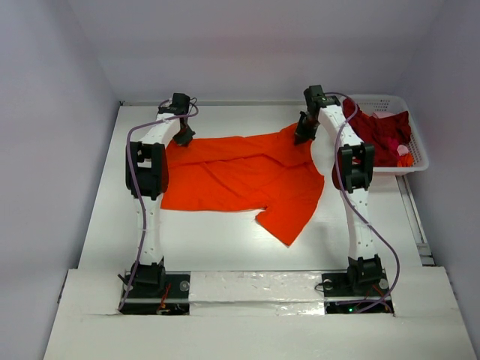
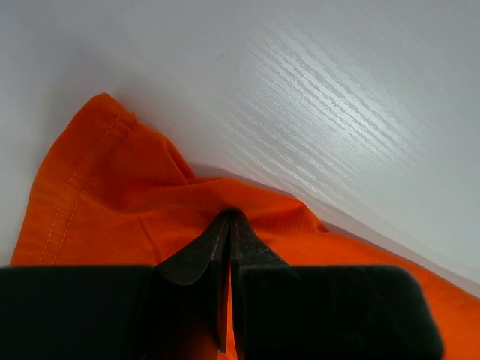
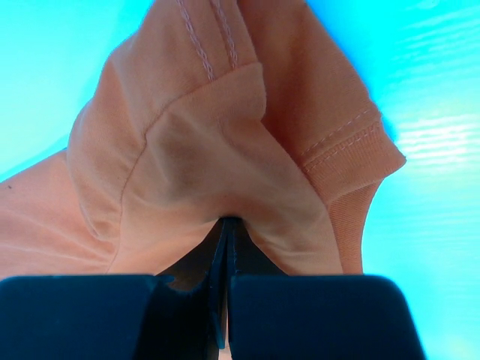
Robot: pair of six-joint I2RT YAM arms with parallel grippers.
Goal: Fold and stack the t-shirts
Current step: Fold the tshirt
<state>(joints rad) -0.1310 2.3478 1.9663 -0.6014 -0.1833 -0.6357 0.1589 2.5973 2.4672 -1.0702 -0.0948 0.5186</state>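
The bright orange t-shirt [image 1: 240, 180] lies spread and creased across the middle of the table. My left gripper [image 1: 183, 135] is shut on its far left corner; in the left wrist view the jaws [image 2: 229, 217] pinch a ridge of orange cloth [image 2: 112, 202]. My right gripper [image 1: 304, 135] is shut on its far right corner; in the right wrist view the jaws [image 3: 229, 222] pinch bunched cloth [image 3: 210, 150] that looks pale orange there, beside a hemmed edge. Dark red t-shirts [image 1: 379, 135] lie heaped in the basket at the far right.
The white lattice basket [image 1: 420, 154] stands at the table's far right edge, close to my right arm. A bit of orange and pink cloth [image 1: 403, 156] shows at its near corner. White walls close the table on three sides. The arm bases sit at the near edge.
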